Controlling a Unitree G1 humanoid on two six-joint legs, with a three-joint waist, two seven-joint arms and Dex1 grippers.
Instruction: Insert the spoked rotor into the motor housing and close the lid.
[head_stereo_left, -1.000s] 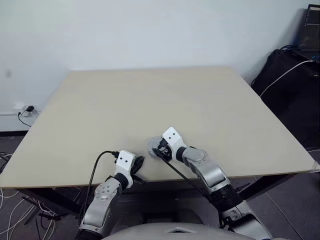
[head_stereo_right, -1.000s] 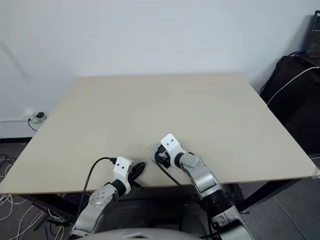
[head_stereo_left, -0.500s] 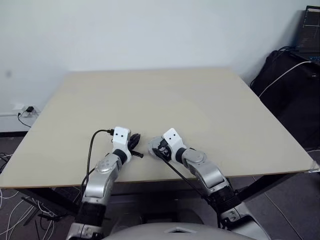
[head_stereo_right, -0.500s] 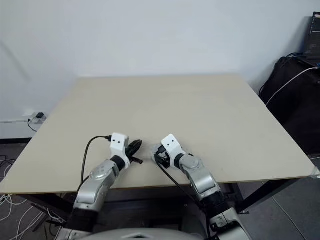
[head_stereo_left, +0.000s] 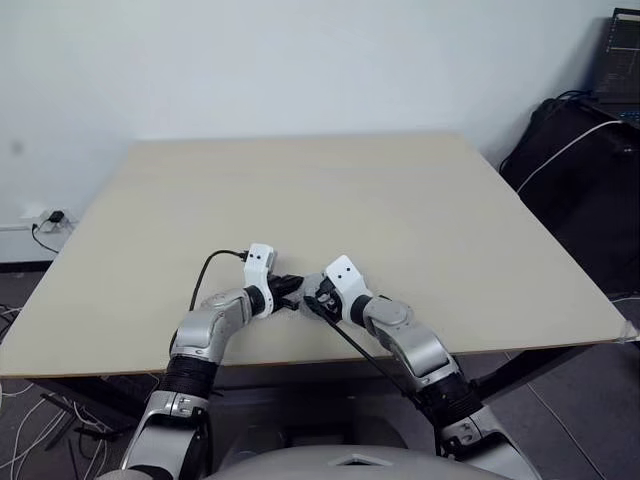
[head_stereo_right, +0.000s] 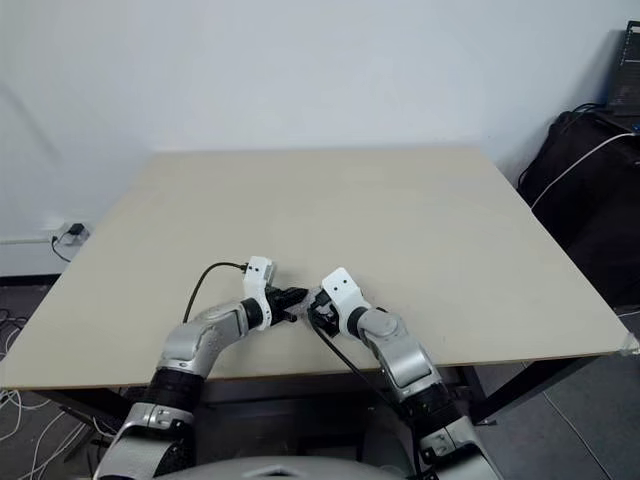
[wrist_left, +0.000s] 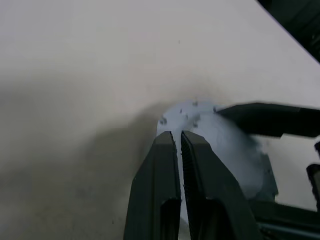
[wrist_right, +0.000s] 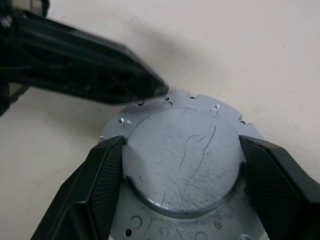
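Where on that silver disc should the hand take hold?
Grip the lid across its raised round centre, one finger on each opposite side wall, coming from the table's near edge at a downward slant. It lies flat and its flange is thin. The right hand already brackets it this way; the shut left hand points at its rim.

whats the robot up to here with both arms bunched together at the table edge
The right gripper has its two fingers on either side of the lid, a scratched smooth silver disc lying near the front edge of the beige table. The left gripper, fingers shut, has its tips at the lid's rim from the other side. Whether the rotor and housing sit beneath the lid cannot be seen.
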